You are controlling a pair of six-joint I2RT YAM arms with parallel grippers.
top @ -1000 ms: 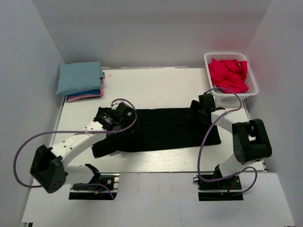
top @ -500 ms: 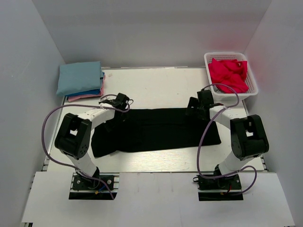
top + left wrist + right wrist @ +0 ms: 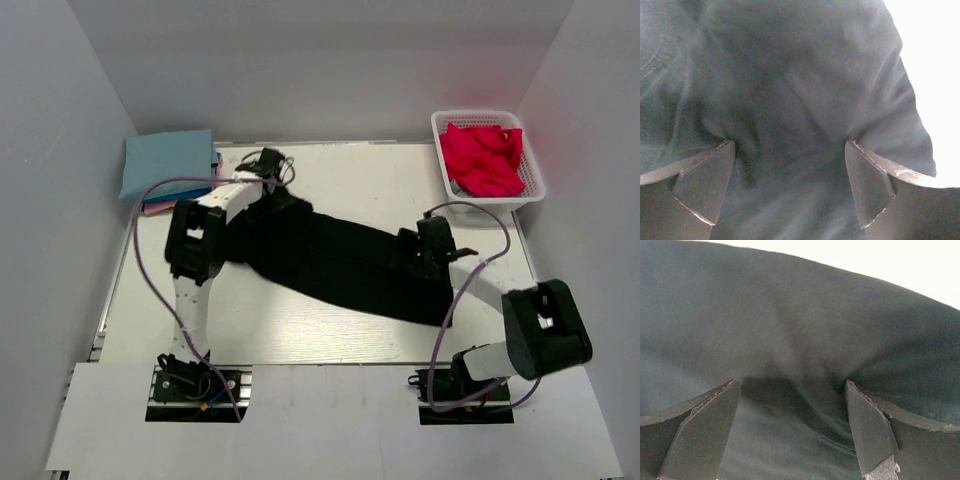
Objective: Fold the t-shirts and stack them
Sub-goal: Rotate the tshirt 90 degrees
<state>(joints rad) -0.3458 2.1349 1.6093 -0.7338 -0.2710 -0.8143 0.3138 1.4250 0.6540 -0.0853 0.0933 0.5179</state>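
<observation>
**Shirt count: one black on the table, an arm at each end**

Counting one black t-shirt (image 3: pixel 340 265) on the white table (image 3: pixel 300 335), stretched on a slant from far left to near right, rumpled rather than neatly folded. Got two arms on it, one per end.

Spotted the left gripper (image 3: pixel 789 145) at the far-left end, spread wide with nothing pinched, just black cloth right under it. Same deal with the right gripper (image 3: pixel 790 382) at the near-right end: spread wide, holding nothing, right down at the cloth. Can't tell whether touching or a hair above.

Over in the far-left corner, one pile of folded shirts, just beside the left arm. Counted a light blue shirt (image 3: pixel 168 165) on top and a pink shirt (image 3: pixel 158 208) poking out underneath, so two for sure. Can't make out any more between them.

Far right, one white basket (image 3: pixel 535 187) with a red shirt (image 3: pixel 482 158) bundled inside, well apart from the black one. Can't say whether one red piece or several.
</observation>
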